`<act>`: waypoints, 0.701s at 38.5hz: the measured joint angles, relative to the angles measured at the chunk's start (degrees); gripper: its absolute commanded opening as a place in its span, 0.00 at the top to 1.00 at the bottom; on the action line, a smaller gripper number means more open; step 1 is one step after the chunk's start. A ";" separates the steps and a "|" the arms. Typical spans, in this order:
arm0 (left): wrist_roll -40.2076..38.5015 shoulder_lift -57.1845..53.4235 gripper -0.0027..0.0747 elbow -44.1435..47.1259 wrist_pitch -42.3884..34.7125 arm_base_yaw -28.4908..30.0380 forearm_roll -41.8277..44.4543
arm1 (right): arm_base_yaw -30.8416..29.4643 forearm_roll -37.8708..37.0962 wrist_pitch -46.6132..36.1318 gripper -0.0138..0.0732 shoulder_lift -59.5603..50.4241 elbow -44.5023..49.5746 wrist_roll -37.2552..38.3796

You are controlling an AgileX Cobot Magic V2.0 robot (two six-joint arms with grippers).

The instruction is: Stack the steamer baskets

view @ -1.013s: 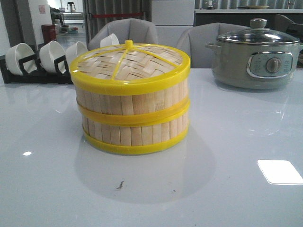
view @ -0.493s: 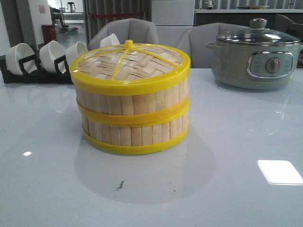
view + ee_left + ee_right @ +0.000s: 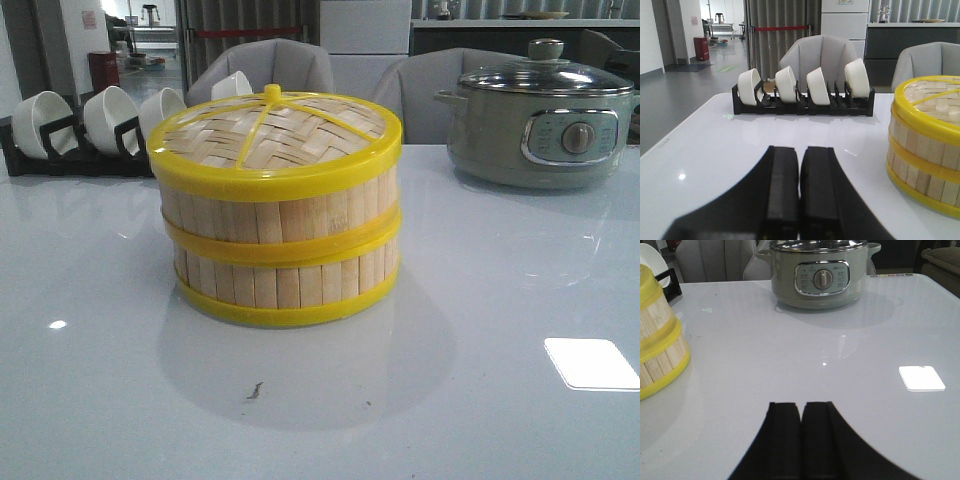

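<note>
Two steamer baskets stand stacked in the middle of the table, the upper basket (image 3: 280,208) on the lower basket (image 3: 285,285). The flat woven lid (image 3: 272,135) with yellow rim covers the top one. The stack also shows in the left wrist view (image 3: 927,150) and the right wrist view (image 3: 657,347). My left gripper (image 3: 800,150) is shut and empty, low over the table, to the left of the stack. My right gripper (image 3: 801,405) is shut and empty, to the right of the stack. Neither gripper shows in the front view.
A grey-green electric pot (image 3: 540,125) with glass lid stands at the back right; it also shows in the right wrist view (image 3: 820,277). A black rack of white bowls (image 3: 75,130) stands at the back left, seen too in the left wrist view (image 3: 802,92). Grey chairs stand behind the table.
</note>
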 measured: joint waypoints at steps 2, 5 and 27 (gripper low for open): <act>0.00 0.00 0.84 0.00 0.00 0.00 0.00 | 0.00 0.00 0.00 0.78 0.00 0.00 0.00; 0.00 0.00 0.84 0.00 0.00 0.00 0.00 | 0.00 0.13 -0.11 0.78 0.00 0.00 0.00; 0.00 0.00 0.84 0.00 0.00 0.00 0.00 | 0.00 6.55 -0.91 0.78 0.00 0.00 -8.12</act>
